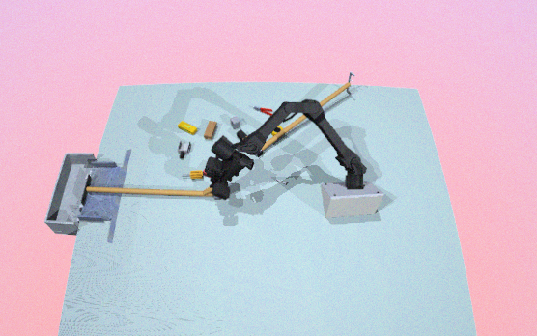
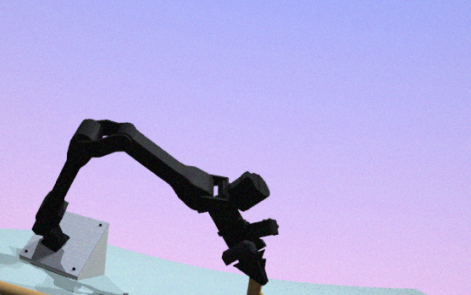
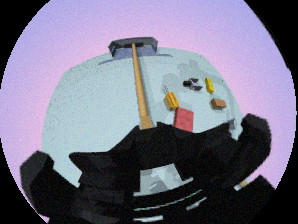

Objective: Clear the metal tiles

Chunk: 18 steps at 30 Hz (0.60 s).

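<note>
arm (image 1: 333,137): rises from the grey base (image 1: 369,208) at 3 o'clock of table centre, elbow high, forearm sloping down toward 9 o'clock, wrist bent down.
gripper (image 1: 218,190): low over the table (image 1: 270,270), jaws pinching the near end of the scraper handle.
scraper (image 1: 145,191): long tan pole, lying almost level toward 9 o'clock; far end sits over the bench plate at the box mouth.
bench plate (image 1: 108,185): bluish slab at the table's 9 o'clock edge, butted against the catch box.
catch box (image 1: 63,193): grey, hanging off the 9 o'clock edge; pale shapes inside near the pole tip, can't tell if they're tiles.
second pole (image 1: 314,108): tan, runs from behind the forearm out to 1 o'clock, small hook at the tip.
clutter: yellow block (image 1: 187,127), brown block (image 1: 210,129), grey cube (image 1: 235,122), red-handled tool (image 1: 263,110) around 11–12 o'clock of the gripper.
writing: none readable in any view.
</note>
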{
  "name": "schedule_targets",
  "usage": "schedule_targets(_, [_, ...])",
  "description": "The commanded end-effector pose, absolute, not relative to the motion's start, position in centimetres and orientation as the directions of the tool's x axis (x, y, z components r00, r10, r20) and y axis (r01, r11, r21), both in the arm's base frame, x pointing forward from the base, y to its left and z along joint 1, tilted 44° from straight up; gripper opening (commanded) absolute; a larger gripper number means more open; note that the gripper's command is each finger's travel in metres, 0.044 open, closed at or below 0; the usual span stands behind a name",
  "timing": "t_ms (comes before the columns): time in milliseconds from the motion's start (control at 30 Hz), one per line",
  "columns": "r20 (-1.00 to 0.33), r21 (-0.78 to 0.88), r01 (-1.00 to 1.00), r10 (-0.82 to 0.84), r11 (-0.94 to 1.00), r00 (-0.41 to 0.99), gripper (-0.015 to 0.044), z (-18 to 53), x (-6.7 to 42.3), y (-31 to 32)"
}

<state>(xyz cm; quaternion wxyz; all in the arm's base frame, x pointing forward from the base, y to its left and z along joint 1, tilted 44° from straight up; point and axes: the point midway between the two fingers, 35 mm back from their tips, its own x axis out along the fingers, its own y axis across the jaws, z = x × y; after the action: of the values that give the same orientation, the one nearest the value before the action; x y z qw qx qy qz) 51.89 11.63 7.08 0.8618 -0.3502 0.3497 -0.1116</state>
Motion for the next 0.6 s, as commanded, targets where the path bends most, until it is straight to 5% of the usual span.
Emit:
schedule_targets(0, [-0.525, -0.682, -0.053, -0.438, 0.729, 0.730, 0.0000, 7.03, 51.79, 11.61])
schedule_targets(567, [-0.523, -0.681, -0.053, -0.435, 0.730, 0.733, 0.0000, 7.09, 51.88, 11.70])
